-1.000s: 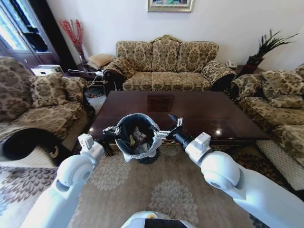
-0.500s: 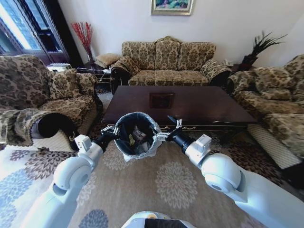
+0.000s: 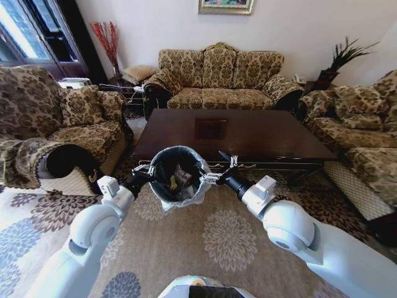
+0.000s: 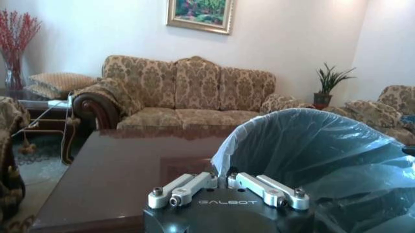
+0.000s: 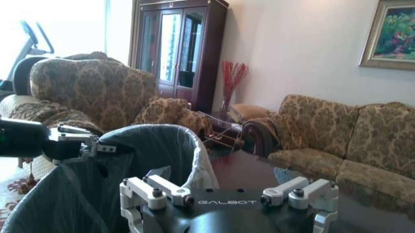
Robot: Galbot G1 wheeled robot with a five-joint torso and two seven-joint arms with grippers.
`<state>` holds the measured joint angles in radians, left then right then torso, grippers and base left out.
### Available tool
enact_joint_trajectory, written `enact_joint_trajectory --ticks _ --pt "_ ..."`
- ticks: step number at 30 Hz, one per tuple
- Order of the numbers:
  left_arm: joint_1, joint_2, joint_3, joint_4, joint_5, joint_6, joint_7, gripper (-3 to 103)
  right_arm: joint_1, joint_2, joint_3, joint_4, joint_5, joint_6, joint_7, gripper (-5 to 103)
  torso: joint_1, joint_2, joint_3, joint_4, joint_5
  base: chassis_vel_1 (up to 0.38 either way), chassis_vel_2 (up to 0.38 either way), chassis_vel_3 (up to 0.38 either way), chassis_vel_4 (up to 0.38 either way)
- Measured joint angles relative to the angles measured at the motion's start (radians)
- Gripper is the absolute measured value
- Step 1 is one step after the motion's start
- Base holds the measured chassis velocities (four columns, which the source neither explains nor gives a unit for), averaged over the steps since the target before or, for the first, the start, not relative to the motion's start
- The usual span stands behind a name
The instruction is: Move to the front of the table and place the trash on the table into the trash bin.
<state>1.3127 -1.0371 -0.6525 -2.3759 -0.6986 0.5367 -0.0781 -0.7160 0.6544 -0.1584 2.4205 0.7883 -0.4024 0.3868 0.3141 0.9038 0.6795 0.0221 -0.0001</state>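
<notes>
The trash bin (image 3: 178,182) hangs between both grippers, off the carpet, just short of the table (image 3: 232,136). The left gripper (image 3: 145,171) is clamped on the rim at one side, the right gripper (image 3: 217,174) is open at the opposite side. Trash (image 3: 181,178) lies inside the bin.

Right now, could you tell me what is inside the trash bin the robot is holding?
Inside the trash bin, a few pieces of litter lie on the bag liner: a yellowish scrap and some pale, crumpled-looking pieces. Whatever sits deeper is hidden by the bin's wall and the folded bag.
</notes>
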Motion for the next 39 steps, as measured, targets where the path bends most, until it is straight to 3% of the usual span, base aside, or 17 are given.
enact_joint_trajectory --ticks 39 --pt "0.0 0.0 0.001 0.001 0.0 0.001 0.001 3 0.0 0.0 0.0 -0.001 -0.001 0.0 0.0 100 0.0 0.0 0.0 -0.0002 0.0 0.0 0.0 0.0 0.0"
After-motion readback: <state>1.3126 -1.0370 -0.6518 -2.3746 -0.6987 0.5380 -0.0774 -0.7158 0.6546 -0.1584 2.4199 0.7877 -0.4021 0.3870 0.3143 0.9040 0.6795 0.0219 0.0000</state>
